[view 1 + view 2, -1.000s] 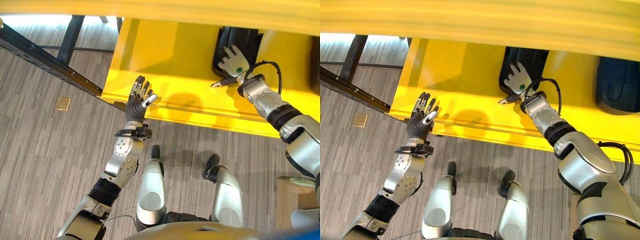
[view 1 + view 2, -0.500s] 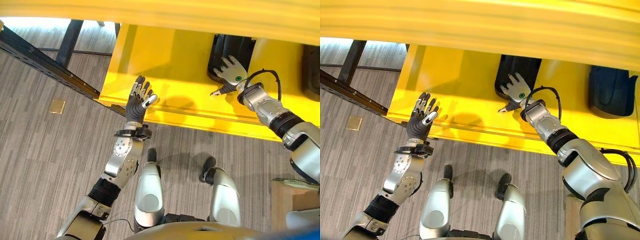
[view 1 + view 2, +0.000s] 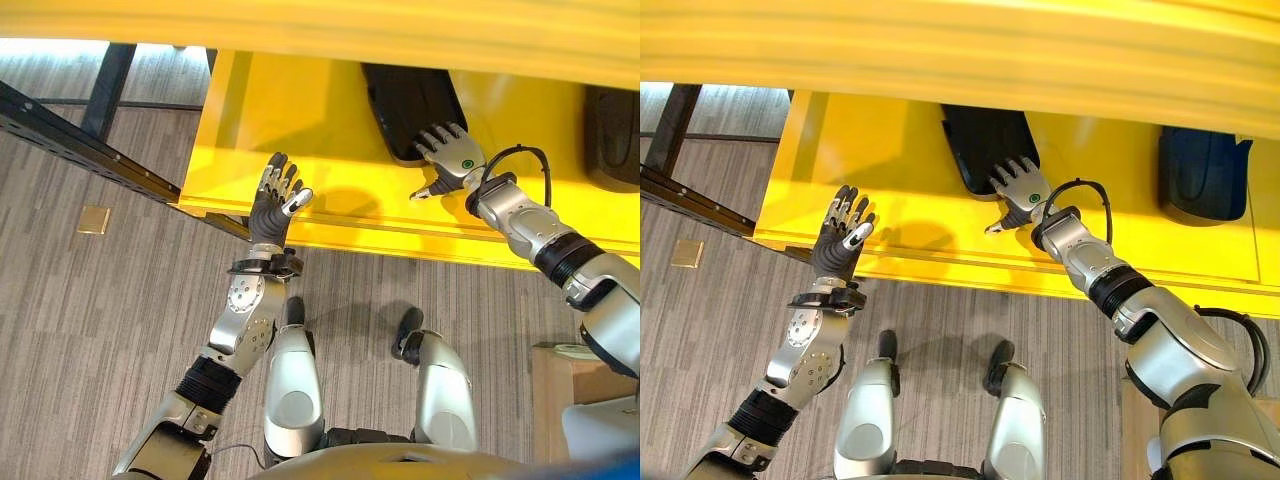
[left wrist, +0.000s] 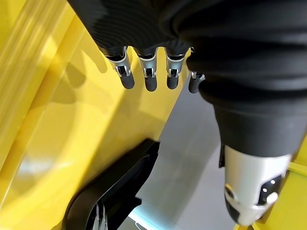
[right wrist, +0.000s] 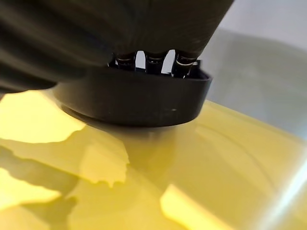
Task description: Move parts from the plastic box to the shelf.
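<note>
Placing step | right hand (image 3: 448,152) rests flat, fingers straight, on black part (image 3: 410,95) lying on yellow shelf (image 3: 300,110) | left hand (image 3: 275,195) relaxed at shelf edge | you'd turn it straight next.

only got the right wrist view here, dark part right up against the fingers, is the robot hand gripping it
Observer: No. The right robot hand lies flat, fingers spread on the black part's near end.
Operator: where's the part sitting
Observer: On the yellow shelf, running toward the back.
Operator: any other parts up there
Observer: A second dark part lies further right.
Operator: left arm busy
Observer: The left robot hand is open at the shelf's front edge, holding nothing.
</note>
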Motion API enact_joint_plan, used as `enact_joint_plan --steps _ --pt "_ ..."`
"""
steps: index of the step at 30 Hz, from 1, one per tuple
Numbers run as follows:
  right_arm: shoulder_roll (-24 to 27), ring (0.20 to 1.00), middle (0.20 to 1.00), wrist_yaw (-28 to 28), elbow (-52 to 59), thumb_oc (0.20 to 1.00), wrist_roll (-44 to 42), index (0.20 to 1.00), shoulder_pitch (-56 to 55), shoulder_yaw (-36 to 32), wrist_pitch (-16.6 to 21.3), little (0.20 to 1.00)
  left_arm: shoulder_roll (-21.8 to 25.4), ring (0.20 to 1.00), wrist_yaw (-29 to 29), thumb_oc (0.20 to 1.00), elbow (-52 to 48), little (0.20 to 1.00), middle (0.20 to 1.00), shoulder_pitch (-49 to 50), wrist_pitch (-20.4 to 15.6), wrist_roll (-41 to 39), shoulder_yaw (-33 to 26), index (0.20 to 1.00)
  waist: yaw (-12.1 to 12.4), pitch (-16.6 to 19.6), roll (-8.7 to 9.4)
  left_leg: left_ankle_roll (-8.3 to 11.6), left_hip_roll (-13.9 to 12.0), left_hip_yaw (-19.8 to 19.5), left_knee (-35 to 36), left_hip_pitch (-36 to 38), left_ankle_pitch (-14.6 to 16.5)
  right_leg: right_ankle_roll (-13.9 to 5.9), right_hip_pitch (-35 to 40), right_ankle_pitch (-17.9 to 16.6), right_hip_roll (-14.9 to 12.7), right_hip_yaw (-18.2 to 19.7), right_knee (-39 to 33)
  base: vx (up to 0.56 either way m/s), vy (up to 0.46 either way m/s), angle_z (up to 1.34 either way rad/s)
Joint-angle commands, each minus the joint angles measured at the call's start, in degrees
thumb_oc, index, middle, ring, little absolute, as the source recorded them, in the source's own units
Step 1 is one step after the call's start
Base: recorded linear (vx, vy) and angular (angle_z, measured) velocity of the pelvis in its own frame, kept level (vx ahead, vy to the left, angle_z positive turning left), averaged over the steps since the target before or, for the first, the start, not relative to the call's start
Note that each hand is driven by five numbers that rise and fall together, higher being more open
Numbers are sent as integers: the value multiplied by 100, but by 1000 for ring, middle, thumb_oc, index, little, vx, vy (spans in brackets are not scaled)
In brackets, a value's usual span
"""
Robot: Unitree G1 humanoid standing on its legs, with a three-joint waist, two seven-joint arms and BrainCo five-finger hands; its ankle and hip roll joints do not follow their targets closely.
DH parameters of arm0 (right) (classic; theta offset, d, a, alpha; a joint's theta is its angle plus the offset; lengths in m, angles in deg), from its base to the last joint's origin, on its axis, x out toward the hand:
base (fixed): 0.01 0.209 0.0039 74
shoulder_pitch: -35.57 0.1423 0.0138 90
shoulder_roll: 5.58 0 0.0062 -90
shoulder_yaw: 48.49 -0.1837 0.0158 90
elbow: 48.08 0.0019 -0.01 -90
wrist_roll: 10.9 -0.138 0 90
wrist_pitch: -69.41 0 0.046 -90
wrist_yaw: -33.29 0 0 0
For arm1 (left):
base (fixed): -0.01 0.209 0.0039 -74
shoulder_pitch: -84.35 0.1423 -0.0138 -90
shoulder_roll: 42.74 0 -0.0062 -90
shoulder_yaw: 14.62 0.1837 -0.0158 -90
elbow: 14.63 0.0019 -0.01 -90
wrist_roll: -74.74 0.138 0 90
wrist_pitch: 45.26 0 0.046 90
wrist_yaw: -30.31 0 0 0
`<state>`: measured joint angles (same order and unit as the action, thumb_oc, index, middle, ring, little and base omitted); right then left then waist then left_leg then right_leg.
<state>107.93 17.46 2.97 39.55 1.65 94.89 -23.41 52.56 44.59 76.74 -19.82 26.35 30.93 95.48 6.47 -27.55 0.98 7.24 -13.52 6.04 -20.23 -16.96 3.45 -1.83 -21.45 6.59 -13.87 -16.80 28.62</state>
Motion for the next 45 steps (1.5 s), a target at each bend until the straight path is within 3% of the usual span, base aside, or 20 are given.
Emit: enact_joint_plan --steps 1,5,8,14,16,18,25,34,45 --pt "211 1000 1000 529 -196 1000 431 1000 -575 534 123 1000 91 1000 103 1000 -664 1000 1000 36 -299 148 -205 1000 15 -224 -116 -337 105 440 144 -33 -328 -9 286 594 291 83 596 0 0 0" --pt "233 1000 1000 543 -168 1000 539 1000 -639 499 65 1000 99 1000 86 1000 -642 1000 1000 39 -322 146 -208 1000 -5 -224 -110 -337 97 445 149 -29 -332 -3 289 595 309 93 586 0 0 0" --pt "239 1000 1000 377 -223 1000 510 1000 -719 426 -351 1000 82 1000 61 1000 -619 1000 1000 39 -338 139 -211 1000 -24 -224 -117 -339 96 443 146 -36 -336 1 286 593 318 104 582 0 0 0" --pt "221 1000 1000 -196 -459 1000 -1047 1000 -646 226 -703 1000 45 1000 153 1000 -595 1000 1000 -20 -387 167 -173 1000 -59 -224 -150 -356 116 434 119 -60 -312 -4 260 591 314 131 596 0 0 0" --pt "191 1000 1000 -93 -491 1000 -1323 1000 -651 181 -739 1000 42 1000 181 1000 -599 1000 1000 -34 -402 172 -165 1000 -71 -224 -157 -359 119 434 117 -62 -307 -3 255 590 316 141 594 0 0 0" --pt "18 1000 1000 112 -610 1000 -2163 1000 -779 -37 -770 1000 17 1000 237 1000 -640 1000 1000 -74 -373 163 -191 1000 -107 -224 -197 -356 135 422 129 -79 -315 6 225 583 317 166 585 -4 36 0" --pt "-396 1000 1000 664 -692 1000 -2969 1000 -969 -668 -722 1000 -17 1000 298 1000 -775 1000 1000 -110 -208 129 -258 1000 -128 -225 -273 -358 166 408 148 -66 -313 28 210 588 279 173 612 -1 9 0" --pt "-702 1000 1000 1121 -469 1000 -2733 1000 -1095 -1079 -784 1000 -63 1000 393 1000 -864 1000 1000 -144 -96 141 -286 1000 -150 -224 -292 -360 191 389 125 -30 -298 58 244 599 278 179 642 0 0 0" --pt "-383 1000 1000 803 -316 1000 -1008 1000 -678 -499 -720 1000 -77 1000 434 1000 -739 1000 1000 -202 -177 146 -171 1000 -114 -224 -272 -367 189 386 103 -21 -302 34 283 585 293 168 622 0 0 0"
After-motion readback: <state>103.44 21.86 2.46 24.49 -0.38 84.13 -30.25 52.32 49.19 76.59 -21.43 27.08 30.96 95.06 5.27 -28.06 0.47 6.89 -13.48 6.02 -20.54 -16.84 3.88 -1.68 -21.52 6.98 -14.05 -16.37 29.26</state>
